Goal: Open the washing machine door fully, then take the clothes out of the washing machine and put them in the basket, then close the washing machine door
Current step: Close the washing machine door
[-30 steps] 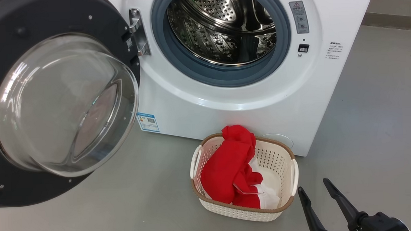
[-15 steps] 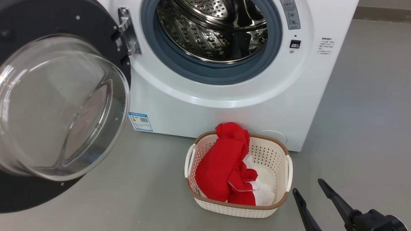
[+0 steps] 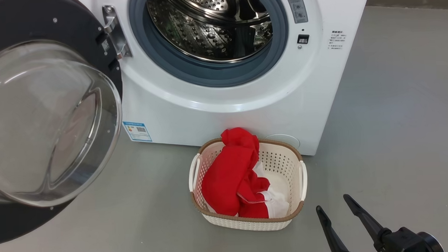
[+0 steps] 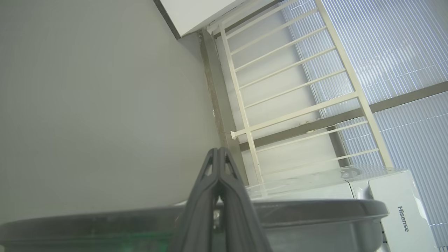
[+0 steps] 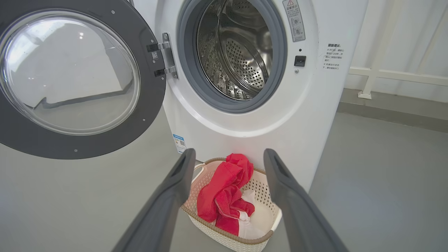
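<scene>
The washing machine (image 3: 227,118) is white, and its steel drum (image 3: 209,25) shows no garment inside. The washing machine door (image 3: 37,20) stands swung open at the left, its glass bowl facing me. On the floor against the machine sits the basket (image 3: 280,146), with the red and white clothes (image 3: 229,174) piled in its left half. My right gripper (image 3: 332,203) hovers open and holds nothing, to the right of the basket. In the right wrist view the right gripper (image 5: 229,154) frames the clothes (image 5: 220,196) and basket (image 5: 259,241). My left gripper (image 4: 218,151) is shut on nothing, over a grey curved rim (image 4: 315,210).
Grey floor (image 3: 395,116) spreads to the right of the machine and in front of the basket. A white railing (image 4: 297,112) and ribbed window panels stand behind the machine. A skirting strip (image 5: 392,112) runs along the wall at the right.
The whole head picture has slid left, so the camera has moved. The door, basket and clothes keep their places relative to the machine. My right gripper stays open.
</scene>
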